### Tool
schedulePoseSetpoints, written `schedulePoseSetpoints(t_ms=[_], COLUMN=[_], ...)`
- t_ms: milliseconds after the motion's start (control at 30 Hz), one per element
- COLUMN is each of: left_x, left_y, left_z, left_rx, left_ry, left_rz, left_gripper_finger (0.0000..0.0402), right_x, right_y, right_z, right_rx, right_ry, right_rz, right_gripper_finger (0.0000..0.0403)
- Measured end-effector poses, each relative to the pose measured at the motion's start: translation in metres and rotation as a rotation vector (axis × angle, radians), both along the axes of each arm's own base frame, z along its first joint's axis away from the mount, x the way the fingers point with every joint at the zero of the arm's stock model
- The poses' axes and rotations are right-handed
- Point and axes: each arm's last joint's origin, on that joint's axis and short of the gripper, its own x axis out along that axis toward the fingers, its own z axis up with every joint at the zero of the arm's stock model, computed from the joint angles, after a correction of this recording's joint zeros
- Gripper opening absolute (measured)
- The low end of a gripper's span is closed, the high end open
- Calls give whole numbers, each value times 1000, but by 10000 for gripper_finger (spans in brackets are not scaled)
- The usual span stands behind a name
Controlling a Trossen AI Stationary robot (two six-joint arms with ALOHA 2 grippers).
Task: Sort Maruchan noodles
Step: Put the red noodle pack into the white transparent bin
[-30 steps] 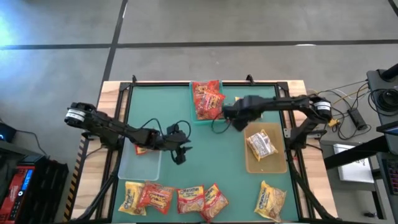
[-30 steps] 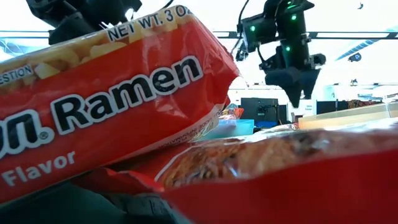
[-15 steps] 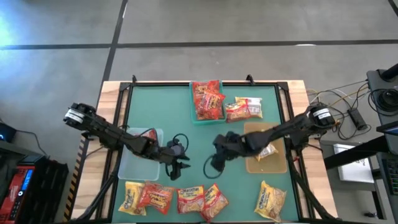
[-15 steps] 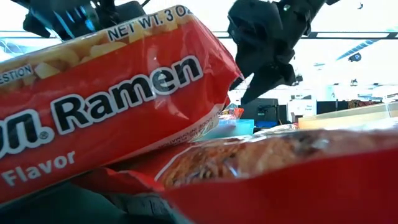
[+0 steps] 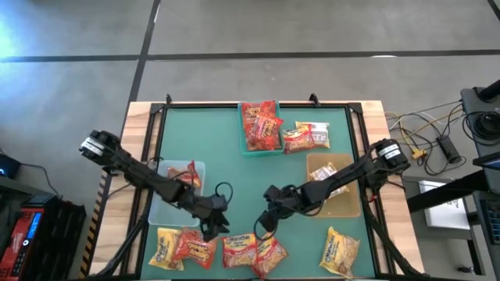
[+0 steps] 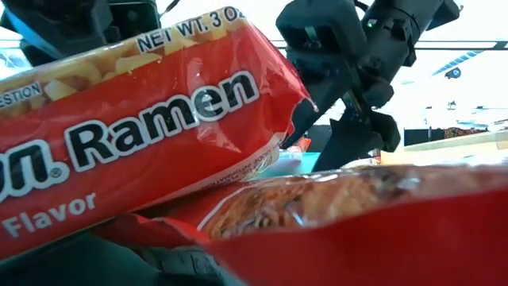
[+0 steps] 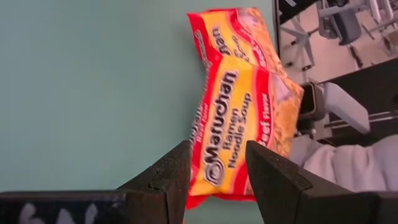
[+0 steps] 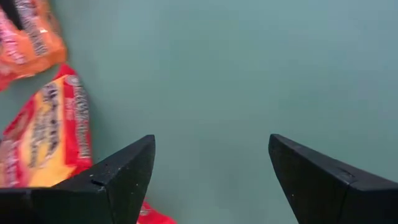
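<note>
Noodles (image 5: 223, 248) under both grippers, unheld.

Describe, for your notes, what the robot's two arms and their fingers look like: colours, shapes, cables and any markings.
Both arms are slim, dark and jointed, each with a round silver-and-black motor at its shoulder end. A thin black cable loops beside the left gripper and another beside the right gripper. The matte black fingers are blocky wedges tapering to blunt tips. No markings are legible.

I'm working in what looks like a robotics lab: a polished concrete floor (image 5: 312, 31) around a green-topped table (image 5: 234, 148) with a wooden frame, loose cables (image 5: 426, 129) and equipment racks (image 5: 31, 222) at its sides, and office chairs (image 7: 342, 22) and monitors (image 6: 333, 139) beyond under bright ceiling lights.
</note>
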Motion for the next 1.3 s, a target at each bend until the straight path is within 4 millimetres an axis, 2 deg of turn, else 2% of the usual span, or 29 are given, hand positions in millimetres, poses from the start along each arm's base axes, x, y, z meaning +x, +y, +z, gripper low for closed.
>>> schedulePoseSetpoints(t_ms=[133,400,733,933,1167,1300], left_x=[-2,-3,-2,2,4,4], left_y=[-6,-15,-21,-24,-25,-26], left_z=[-6,-11,-20,-28,-28,-31], left_rx=[-8,-132,-143,-158,-172,-180], left_ry=[31,85,104,104,85,93], left_rz=[-31,-235,-266,-280,-290,-304], left_gripper_finger=[137,137,137,137,137,137], right_x=[4,9,9,4,4,8], right_y=[2,3,7,24,48,58], right_z=[6,13,14,15,22,11], right_rx=[-3,-3,60,167,264,307], right_ry=[-21,-46,-52,-45,-157,-174], right_rz=[20,31,-2,-28,-50,-64], right_gripper_finger=[310,311,311,311,311,311])
